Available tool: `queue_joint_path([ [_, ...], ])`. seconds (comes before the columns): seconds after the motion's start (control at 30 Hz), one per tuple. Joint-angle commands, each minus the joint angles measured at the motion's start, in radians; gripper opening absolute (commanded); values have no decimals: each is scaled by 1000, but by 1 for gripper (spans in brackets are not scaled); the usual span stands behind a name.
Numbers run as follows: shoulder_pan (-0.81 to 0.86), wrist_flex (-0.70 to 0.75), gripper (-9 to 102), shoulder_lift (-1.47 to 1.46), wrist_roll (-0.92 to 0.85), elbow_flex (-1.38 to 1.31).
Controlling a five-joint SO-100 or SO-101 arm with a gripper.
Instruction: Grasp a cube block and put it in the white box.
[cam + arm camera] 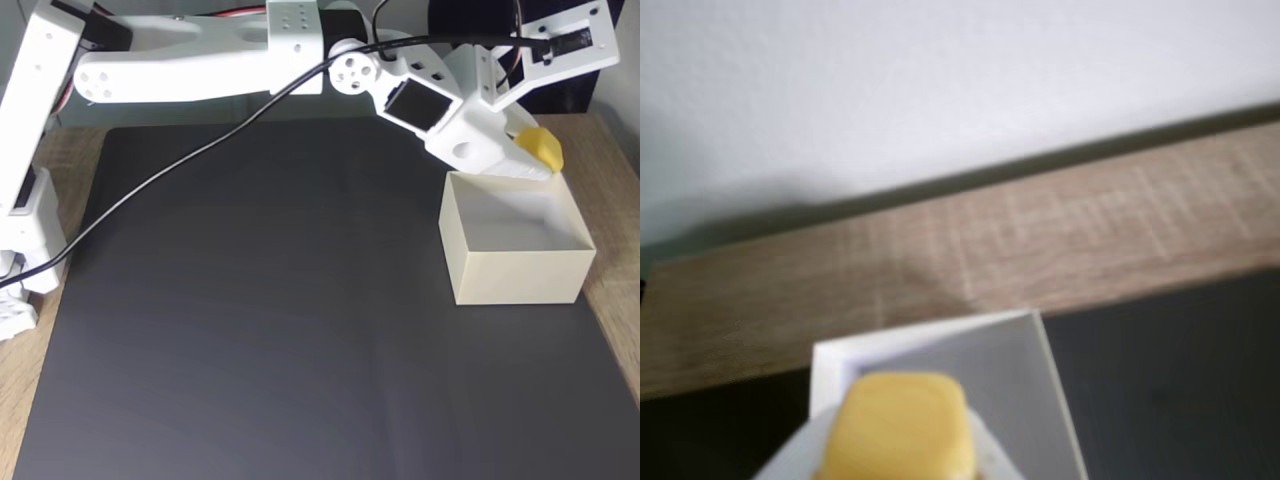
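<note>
Holding the cube block point(898, 427) in my gripper point(895, 450), pinched between my jaws. It sits low in the wrist view, a rounded yellow lump, soft with blur. Behind it lies a corner of the white box point(940, 336), thin rim and grey-lit inside. Beyond that, a strip of wooden table point(1040, 250), then a pale wall point(940, 90). Dark mat point(1170, 390) to the right.

Fixed view: my gripper point(535, 155) hangs over the far rim of the white box point(515, 275), which stands on the right edge of the dark mat point(250, 320), partly over the wooden table point(615, 300). The cube block point(540, 147) is a yellow spot at my tip, up in the air, just above the back wall of the box rather than over its middle. Nothing inside the box yet, as far as I can see.

Risks, as I judge them: letting go here could drop the cube onto the far rim, and it might bounce off outward to the table. Thin walls, light box; a nudge from my jaw going lower could shove or tip it. Rounded cube edges may roll on landing.

Hard to tell: my fingertips are cut off at the wrist view's bottom edge, so the grip itself is not clear. The arm's body hides part of the back wall in the fixed view. How high the cube sits above the rim, I cannot say.
</note>
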Motion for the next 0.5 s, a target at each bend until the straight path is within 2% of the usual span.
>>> queue_joint_path([
  [0.0, -8, 6, 0, 11, -3, -55],
  [0.17, -2, 5, 1, -3, 5, -55],
  [0.3, 9, -8, 10, -12, 8, -57],
  [0.47, 28, -9, 28, -18, 5, -57],
])
